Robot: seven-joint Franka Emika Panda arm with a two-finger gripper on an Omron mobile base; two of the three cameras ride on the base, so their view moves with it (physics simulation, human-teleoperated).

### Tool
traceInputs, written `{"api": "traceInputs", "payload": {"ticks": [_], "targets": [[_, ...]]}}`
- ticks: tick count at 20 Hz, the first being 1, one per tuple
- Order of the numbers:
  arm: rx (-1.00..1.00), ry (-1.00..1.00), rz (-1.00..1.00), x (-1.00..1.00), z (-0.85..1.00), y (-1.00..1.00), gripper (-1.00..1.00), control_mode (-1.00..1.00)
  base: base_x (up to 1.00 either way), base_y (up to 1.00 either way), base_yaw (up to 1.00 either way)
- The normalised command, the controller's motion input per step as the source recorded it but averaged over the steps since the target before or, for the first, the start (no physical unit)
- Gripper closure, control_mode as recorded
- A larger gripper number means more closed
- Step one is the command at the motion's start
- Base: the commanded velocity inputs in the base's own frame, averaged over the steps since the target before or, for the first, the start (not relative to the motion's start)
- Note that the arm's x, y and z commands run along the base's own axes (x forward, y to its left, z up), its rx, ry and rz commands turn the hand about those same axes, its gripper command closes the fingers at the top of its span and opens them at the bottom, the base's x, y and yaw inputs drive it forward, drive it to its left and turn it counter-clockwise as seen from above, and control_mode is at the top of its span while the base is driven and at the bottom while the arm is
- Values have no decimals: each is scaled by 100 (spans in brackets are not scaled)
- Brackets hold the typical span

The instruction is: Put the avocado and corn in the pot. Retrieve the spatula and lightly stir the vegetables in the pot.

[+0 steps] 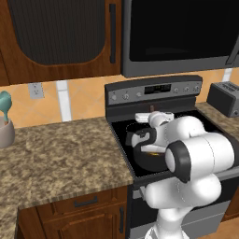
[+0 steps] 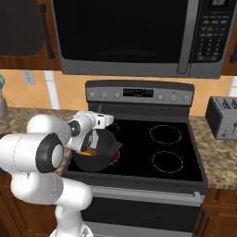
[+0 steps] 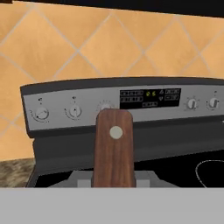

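The dark grey pot (image 1: 140, 161) (image 2: 92, 163) sits on the stove's front left burner. Inside it shows a yellow patch, the corn (image 2: 87, 152) (image 1: 152, 153). The avocado is hidden. My gripper (image 1: 150, 117) (image 2: 99, 121) (image 3: 113, 178) hangs over the pot, shut on the spatula (image 3: 114, 148). The spatula's brown wooden handle sticks up above the hand (image 1: 151, 108) (image 2: 101, 109). Its dark blade (image 2: 107, 144) reaches down into the pot. In the hand view the handle stands upright between the fingertips, in front of the stove's control panel.
A toaster (image 1: 226, 97) (image 2: 224, 116) stands on the counter right of the stove (image 2: 171, 139). At the far left is a utensil holder (image 1: 4, 133) with a teal tool. A microwave (image 2: 125, 37) hangs above the stove. Granite counter (image 1: 60, 154) lies to the left.
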Motion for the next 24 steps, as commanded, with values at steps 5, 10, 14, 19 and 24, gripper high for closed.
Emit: {"api": "traceInputs", "payload": {"ticks": [5, 10, 14, 19, 24], "targets": [[3, 0, 0, -7, 5, 0, 100, -100, 0, 0, 0], [0, 8, 0, -6, -16, 0, 100, -100, 0, 0, 0], [0, 13, 0, -1, -14, -2, 100, -100, 0, 0, 0], [1, 2, 0, -55, 8, -8, 100, -100, 0, 0, 0], [0, 3, 0, 43, -41, 0, 100, -100, 0, 0, 0]]}}
